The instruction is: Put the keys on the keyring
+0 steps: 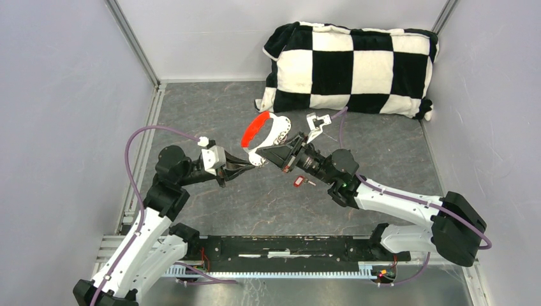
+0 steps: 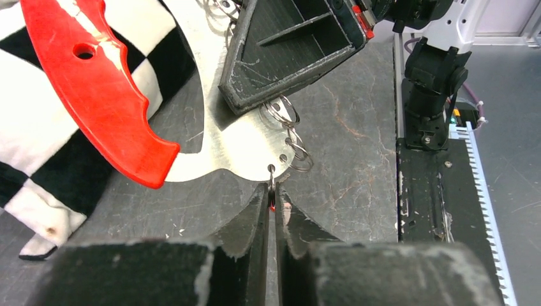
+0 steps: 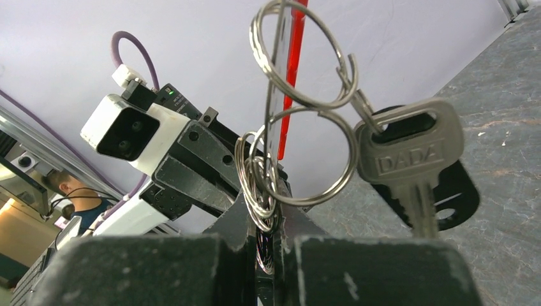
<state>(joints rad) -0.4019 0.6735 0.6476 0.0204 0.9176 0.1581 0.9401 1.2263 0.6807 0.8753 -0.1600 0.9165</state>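
The keyring hangs in the air between both arms: a long red fob [image 1: 256, 127] [image 2: 96, 83] on a flat silver plate [image 2: 217, 140], with thin silver rings [image 3: 300, 64] chained off it. My right gripper [image 1: 266, 153] [image 3: 268, 213] is shut on a bunch of those rings. A silver key [image 3: 408, 153] hangs from one ring, with a dark key-shaped form behind it. My left gripper [image 1: 251, 164] [image 2: 273, 191] has its jaws nearly together on a small ring at the plate's lower edge; a red speck shows between them. A red-headed key [image 1: 298, 182] lies on the table.
A black-and-white checkered pillow [image 1: 351, 67] lies at the back right of the grey table. Grey walls close in both sides. A black rail [image 1: 287, 245] runs between the arm bases at the near edge.
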